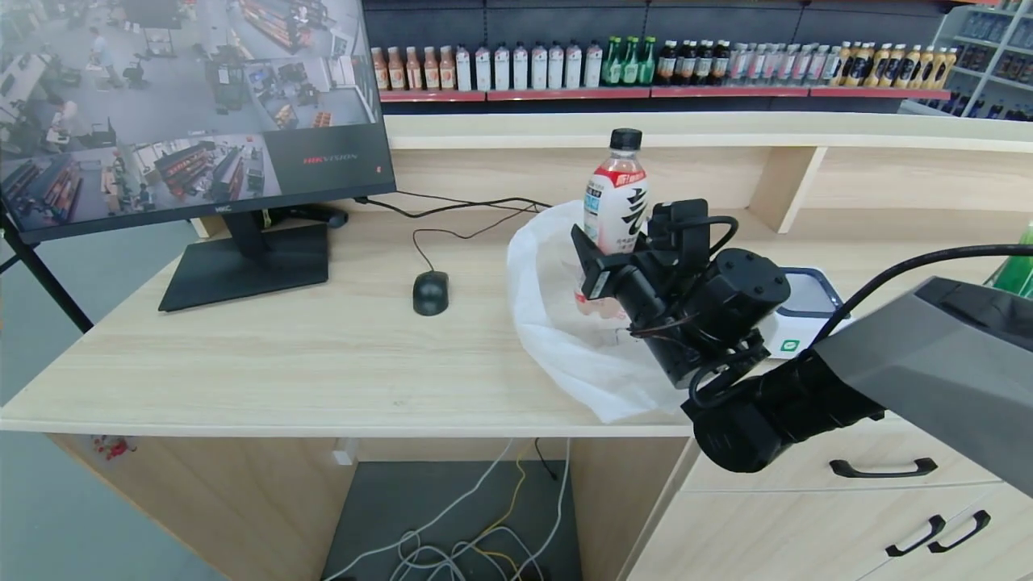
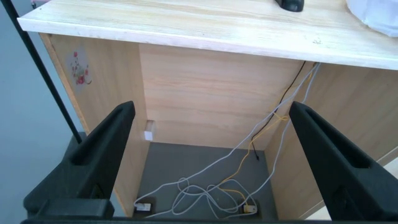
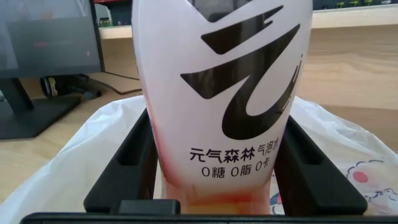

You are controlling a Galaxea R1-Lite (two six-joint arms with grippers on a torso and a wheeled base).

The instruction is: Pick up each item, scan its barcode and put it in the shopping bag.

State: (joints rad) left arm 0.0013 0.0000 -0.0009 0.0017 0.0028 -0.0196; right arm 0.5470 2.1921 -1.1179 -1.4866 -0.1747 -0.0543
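My right gripper (image 1: 607, 260) is shut on a pale pink drink bottle (image 1: 616, 202) with a black cap, holding it upright over the white shopping bag (image 1: 557, 323) that lies open on the counter. In the right wrist view the bottle (image 3: 221, 93) sits between both fingers (image 3: 124, 168) with the bag (image 3: 56, 168) spread below. A white barcode scanner (image 1: 807, 311) rests on the counter behind the right arm. My left gripper (image 2: 211, 162) hangs open just off the counter's front edge, facing the cables under the desk.
A monitor (image 1: 186, 105) on a black stand occupies the counter's left, with a black mouse (image 1: 430, 292) and its cable near the middle. A raised wooden ledge (image 1: 686, 133) runs along the back. A green bottle (image 1: 1018, 266) stands at the far right. Drawers (image 1: 880, 468) sit below.
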